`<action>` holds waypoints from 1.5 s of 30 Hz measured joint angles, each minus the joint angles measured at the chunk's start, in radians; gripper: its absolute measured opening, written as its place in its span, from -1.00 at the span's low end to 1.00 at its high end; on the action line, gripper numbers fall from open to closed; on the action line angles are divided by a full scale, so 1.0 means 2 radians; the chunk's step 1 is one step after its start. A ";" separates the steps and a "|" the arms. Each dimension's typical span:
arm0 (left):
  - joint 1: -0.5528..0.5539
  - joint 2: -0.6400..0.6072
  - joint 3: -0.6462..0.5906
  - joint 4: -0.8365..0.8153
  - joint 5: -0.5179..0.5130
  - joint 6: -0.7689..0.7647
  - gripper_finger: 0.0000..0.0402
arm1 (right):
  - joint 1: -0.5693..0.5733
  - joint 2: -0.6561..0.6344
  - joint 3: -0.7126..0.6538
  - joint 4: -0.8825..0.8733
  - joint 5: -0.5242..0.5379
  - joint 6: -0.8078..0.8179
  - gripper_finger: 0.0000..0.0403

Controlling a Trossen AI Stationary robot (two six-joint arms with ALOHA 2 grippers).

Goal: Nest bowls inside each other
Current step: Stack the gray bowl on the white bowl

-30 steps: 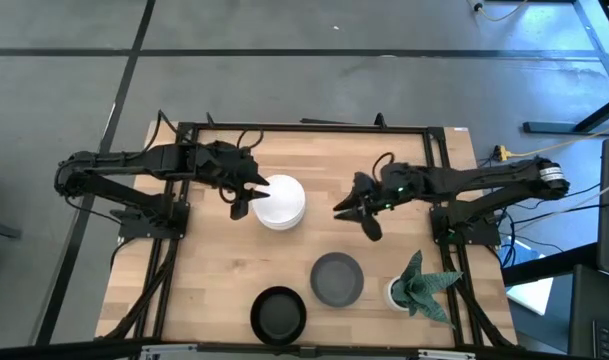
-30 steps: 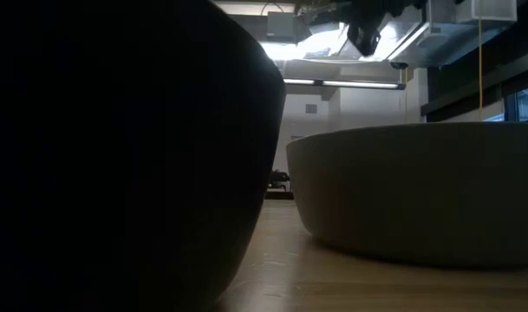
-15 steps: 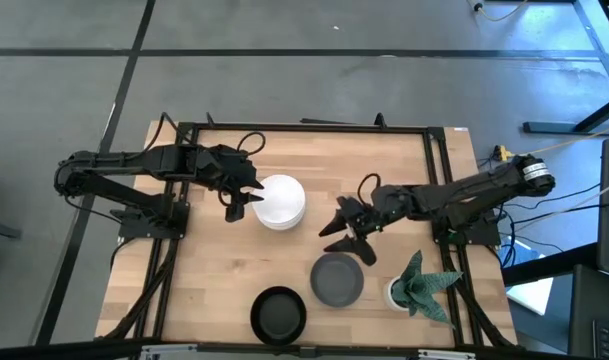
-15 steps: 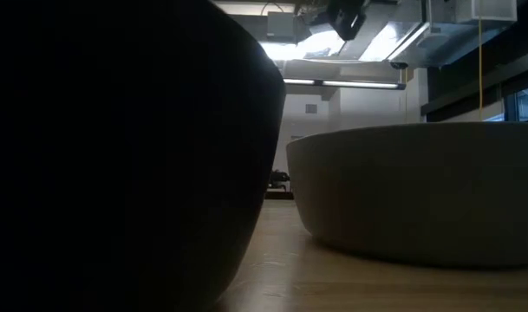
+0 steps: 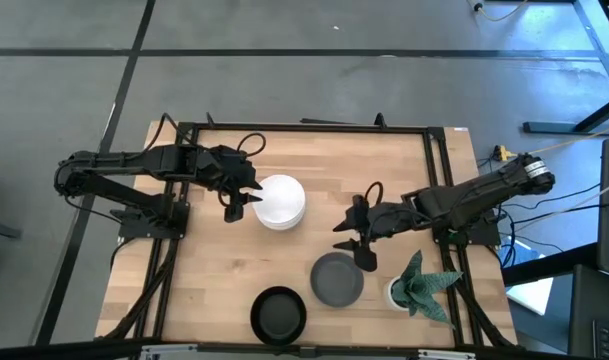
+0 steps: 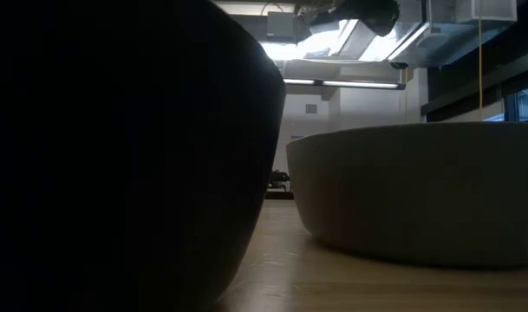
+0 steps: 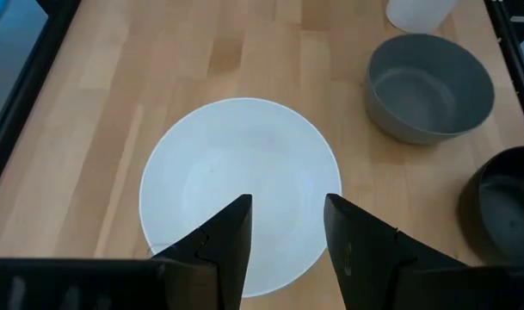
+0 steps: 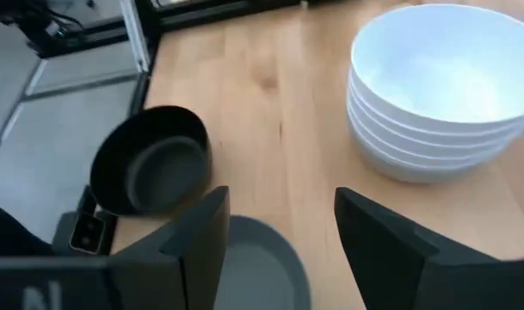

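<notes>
The right gripper [image 5: 352, 245], fingers spread wide and empty, hangs high over the table near the matte grey round bowl [image 5: 337, 279]; the stack of glossy white bowls [image 5: 280, 201] lies well beyond it, beside the open left gripper [image 5: 242, 200].

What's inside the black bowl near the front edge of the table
The black bowl is empty, as seen in the right wrist view. Nothing covers the black bowl's bottom.
</notes>
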 joint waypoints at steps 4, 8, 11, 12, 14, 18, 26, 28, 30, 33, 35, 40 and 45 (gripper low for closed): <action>0.000 0.000 0.000 0.000 -0.002 0.000 -0.30 | 0.010 0.000 0.005 -0.063 0.012 0.042 0.05; 0.000 0.000 0.000 0.000 -0.002 0.000 -0.30 | 0.016 0.019 0.002 -0.113 0.014 0.089 0.05; 0.000 0.000 0.000 0.000 -0.002 0.000 -0.30 | 0.018 0.043 0.002 -0.109 0.013 0.092 0.05; 0.000 0.000 0.000 0.001 -0.002 -0.001 -0.30 | 0.018 0.051 0.002 -0.106 0.009 0.093 0.05; 0.000 0.000 0.000 0.001 -0.003 -0.001 -0.30 | 0.018 0.068 0.002 -0.108 -0.003 0.106 0.05; 0.000 0.000 0.000 0.001 -0.010 -0.001 -0.30 | 0.017 0.102 0.001 -0.114 -0.018 0.130 0.05; 0.000 0.000 0.000 0.001 -0.012 -0.002 -0.30 | 0.016 0.151 0.001 -0.113 -0.026 0.146 0.05; 0.000 0.000 0.000 0.001 -0.012 -0.002 -0.30 | 0.016 0.160 0.001 -0.113 -0.026 0.146 0.05; 0.000 0.000 0.000 0.001 -0.012 -0.002 -0.30 | 0.016 0.168 0.001 -0.114 -0.026 0.146 0.05; 0.000 0.000 0.000 0.001 -0.012 -0.002 -0.30 | 0.013 0.179 0.001 -0.113 -0.026 0.146 0.05; 0.000 0.000 0.000 0.001 -0.012 -0.002 -0.30 | 0.009 0.186 0.001 -0.113 -0.026 0.145 0.05; 0.000 0.000 0.000 0.001 -0.012 -0.002 -0.30 | -0.001 0.192 0.001 -0.113 -0.026 0.146 0.05; 0.000 0.000 0.000 0.001 -0.012 -0.002 -0.30 | -0.010 0.192 0.001 -0.114 -0.026 0.149 -0.02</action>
